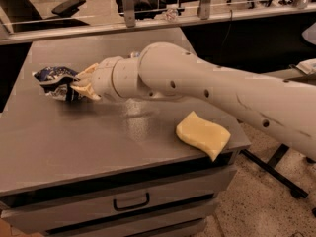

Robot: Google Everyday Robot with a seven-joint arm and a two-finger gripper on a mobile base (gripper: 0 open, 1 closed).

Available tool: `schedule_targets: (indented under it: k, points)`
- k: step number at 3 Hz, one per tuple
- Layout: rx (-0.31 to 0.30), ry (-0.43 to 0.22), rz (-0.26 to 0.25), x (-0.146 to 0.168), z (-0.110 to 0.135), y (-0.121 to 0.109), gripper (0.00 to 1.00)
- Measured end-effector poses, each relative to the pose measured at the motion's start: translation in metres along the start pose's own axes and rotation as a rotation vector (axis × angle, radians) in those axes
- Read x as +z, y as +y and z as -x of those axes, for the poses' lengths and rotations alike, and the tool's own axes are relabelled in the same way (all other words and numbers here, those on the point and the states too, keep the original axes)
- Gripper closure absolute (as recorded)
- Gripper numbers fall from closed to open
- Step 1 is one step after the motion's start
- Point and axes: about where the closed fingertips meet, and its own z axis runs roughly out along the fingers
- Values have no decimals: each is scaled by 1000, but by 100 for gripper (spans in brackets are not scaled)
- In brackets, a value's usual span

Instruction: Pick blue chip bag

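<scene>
Tool (79,82) grips blue chip bag (53,78) — its gripped end hidden; arm (222,95) cropped.

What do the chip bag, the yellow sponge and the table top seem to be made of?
The chip bag, pinched in the gripper over the left of the table top, looks like thin foil or plastic film: crinkled, glossy, printed blue. The sponge looks like soft matte foam with wavy edges. The table top seems grey metal or laminate; it shines faintly.
</scene>
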Motion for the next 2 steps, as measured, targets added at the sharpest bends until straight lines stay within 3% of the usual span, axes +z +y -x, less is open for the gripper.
schedule_targets:
  k: [1,2]
  points:
    - [77,-107,-87,-20,4,-21,100]
    - [93,-186,-143,-55,4,-34,100]
